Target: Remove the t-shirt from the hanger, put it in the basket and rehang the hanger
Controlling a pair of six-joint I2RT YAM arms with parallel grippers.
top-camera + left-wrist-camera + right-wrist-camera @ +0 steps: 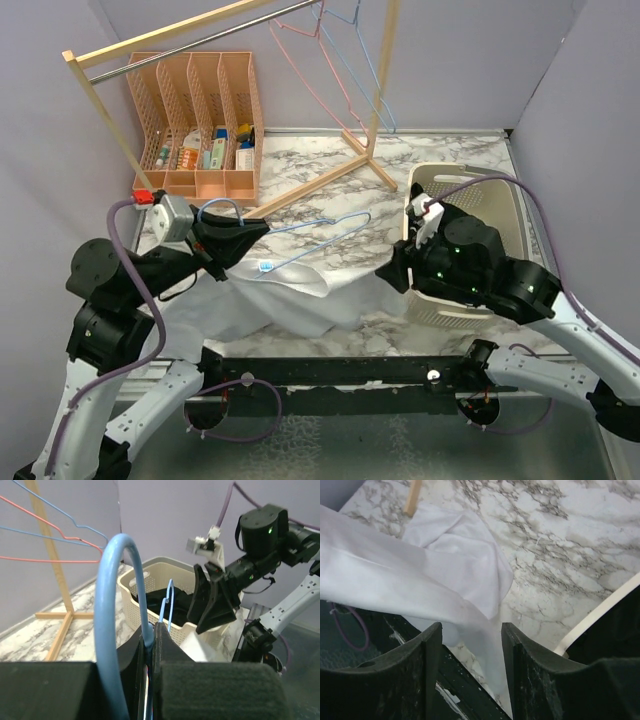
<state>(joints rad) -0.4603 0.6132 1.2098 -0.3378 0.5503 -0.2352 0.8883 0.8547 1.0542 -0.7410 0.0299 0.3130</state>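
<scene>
Most of the top view is marble-patterned bench (440, 150), and a wooden clothes rack (318, 182) stands across its far half with spare wire hangers (50, 560) on its rail. The white t-shirt (285, 300) lies partly along the near side of the bench, between the two arms, one part stretched up through the air to the right end effector. A cream laundry basket (500, 186) sits at the right side with dark clothing (175, 599) inside it, and a peach slotted organizer (200, 100) holding small bottles stands at the far left. The right end effector (383, 272) is well above the bench at the shirt's right end, just beside the basket; its wrist camera shows the two fingers (415, 665) moderately apart, with a strip of white fabric running through the gap, though whether the pads press on it cannot be told. The left end effector (262, 228) is above the shirt's upper left part, closed to a narrow slit and pinching the light-blue wire hanger (325, 230) just below its hook, which curls up in front of the left wrist camera. Its triangle reaches out to the right over bare marble, with only its lower corner meeting the shirt's upper edge, so the wire shows uncovered along nearly its whole outline.
</scene>
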